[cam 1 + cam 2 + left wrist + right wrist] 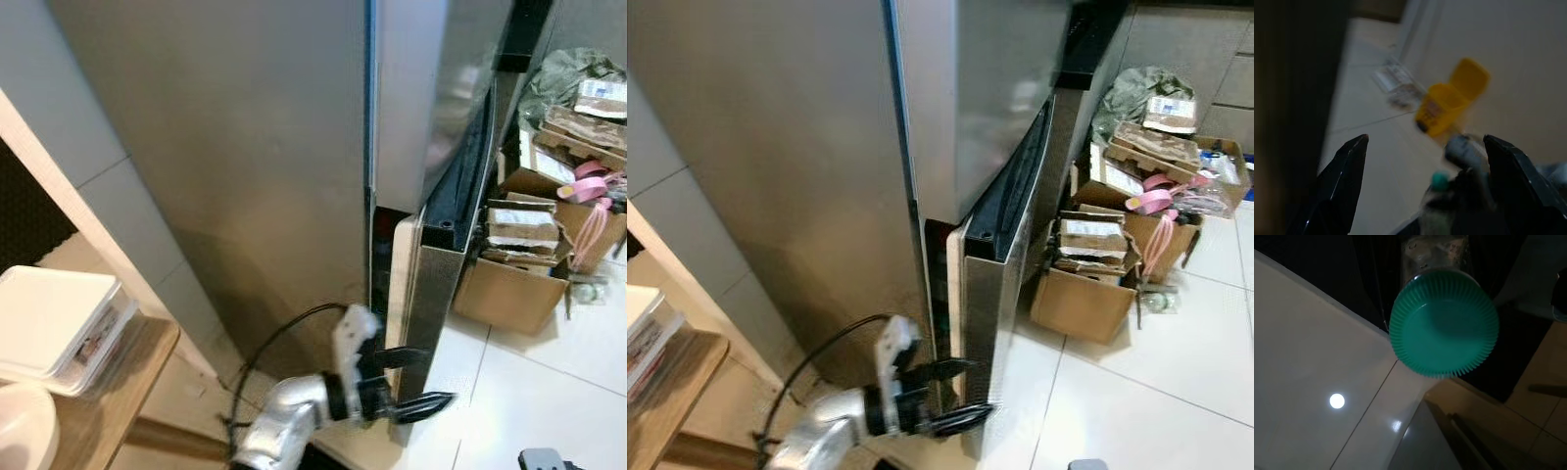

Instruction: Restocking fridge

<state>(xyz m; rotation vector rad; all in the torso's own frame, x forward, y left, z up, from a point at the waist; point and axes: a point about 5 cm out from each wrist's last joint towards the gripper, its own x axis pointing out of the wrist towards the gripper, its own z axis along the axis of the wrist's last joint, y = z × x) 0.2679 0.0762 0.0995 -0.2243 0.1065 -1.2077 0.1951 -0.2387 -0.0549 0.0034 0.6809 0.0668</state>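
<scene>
I've got the left pincer [407, 384] spread open, fingers beside the lower fridge door [431, 294] edge, ajar. Right pincer: can't tell its state; green-capped bottle [1444, 323] sits right at its camera. Risk: fingers slip off, door swings shut.

From my seat, the yellow bin [1449, 100] beyond the left gripper [1425, 161] was blurred, and the green-capped bottle [1444, 320] hid its own body.
</scene>
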